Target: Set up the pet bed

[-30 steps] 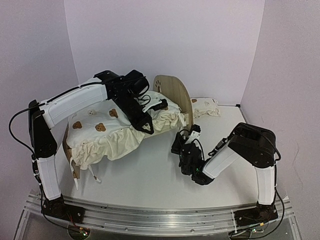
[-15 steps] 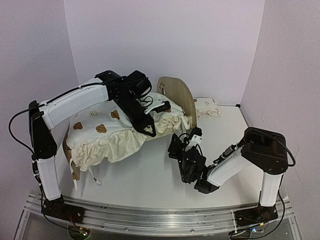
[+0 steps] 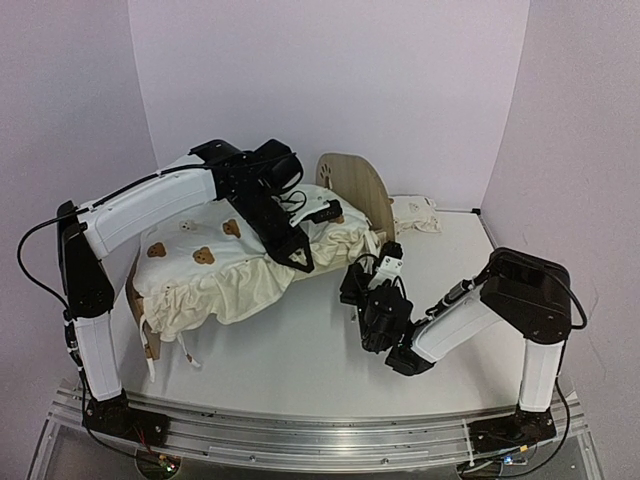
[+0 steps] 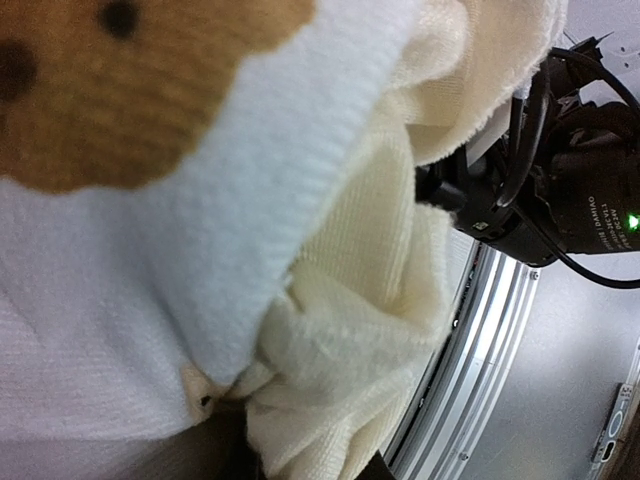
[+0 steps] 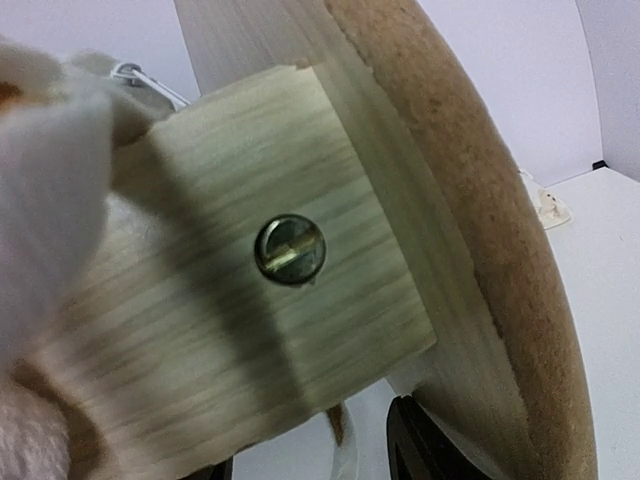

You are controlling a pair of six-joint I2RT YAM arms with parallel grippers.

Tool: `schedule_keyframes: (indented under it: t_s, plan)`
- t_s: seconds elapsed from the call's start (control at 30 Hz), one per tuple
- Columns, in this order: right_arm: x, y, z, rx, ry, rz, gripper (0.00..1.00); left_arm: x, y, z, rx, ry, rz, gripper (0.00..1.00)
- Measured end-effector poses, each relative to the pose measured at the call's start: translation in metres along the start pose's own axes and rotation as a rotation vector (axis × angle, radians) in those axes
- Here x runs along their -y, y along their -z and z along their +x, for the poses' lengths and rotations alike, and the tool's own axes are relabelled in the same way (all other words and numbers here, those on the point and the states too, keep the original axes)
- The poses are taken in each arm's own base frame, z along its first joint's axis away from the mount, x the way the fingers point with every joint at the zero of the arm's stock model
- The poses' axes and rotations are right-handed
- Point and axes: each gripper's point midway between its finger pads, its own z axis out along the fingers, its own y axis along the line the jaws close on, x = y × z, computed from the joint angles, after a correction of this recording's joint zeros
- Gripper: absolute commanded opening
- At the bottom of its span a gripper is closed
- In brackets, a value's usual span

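**Pet bed on the tabletop with both arms at its bedding and headboard**

A small light-wood pet bed (image 3: pixel 352 182) with a rounded headboard stands on the left half of the white tabletop (image 3: pixel 300 365). Its headboard lies towards the middle of the far edge and its foot end towards the near left corner. A cream ruffled bedding (image 3: pixel 215 285) printed with brown bears covers the frame from end to end. Its frill hangs over the side that faces the near edge. A small bear-print pillow (image 3: pixel 413 213) lies apart from the bed, near the far right corner.

The left arm reaches over the bed from the left. The left gripper (image 3: pixel 297 258) is closed on the frilled border of the bedding, near the headboard end. In the left wrist view the cloth (image 4: pixel 340 330) bunches towards the bottom of the frame. A brown bear print (image 4: pixel 130 90) fills the upper left.

The right gripper (image 3: pixel 357 280) is raised above the tabletop, just beside the headboard's near corner. In the right wrist view a square wooden block of the frame (image 5: pixel 250 330) fills the picture, with a slotted brass screw (image 5: pixel 289 250) at its centre. The headboard's curved edge runs behind it. One dark fingertip (image 5: pixel 425 450) shows at the bottom edge and a sliver of the other to its left, so the fingers stand apart. Whether they press on the wood cannot be told.
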Motion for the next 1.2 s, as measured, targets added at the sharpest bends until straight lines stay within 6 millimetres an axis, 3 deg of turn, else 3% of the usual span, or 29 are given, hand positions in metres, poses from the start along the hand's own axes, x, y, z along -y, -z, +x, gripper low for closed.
schedule_keyframes:
  t_s: [0.13,0.3,0.57,0.83,1.0,1.2]
  plan:
    - [0.001,-0.010,0.007,0.000,0.019,0.007,0.37,0.001,0.001,-0.002,0.006,0.001,0.002,0.00]
    - [0.008,-0.020,0.015,-0.006,0.049,0.024,0.00,0.002,0.001,-0.002,0.010,0.001,0.012,0.00]
    - [0.008,-0.011,0.027,-0.056,0.081,-0.052,0.00,0.002,0.001,-0.005,0.017,-0.001,0.009,0.00]
    - [0.014,0.039,0.021,-0.200,0.065,-0.207,0.00,-0.007,-0.005,0.001,0.007,-0.021,-0.013,0.00]
    - [0.012,0.061,0.030,-0.369,0.024,-0.292,0.00,-0.027,-0.020,0.013,-0.004,-0.068,-0.048,0.00]
    - [0.020,0.096,0.065,-0.638,0.048,-0.368,0.00,-0.061,-0.046,0.042,-0.042,-0.130,-0.090,0.00]
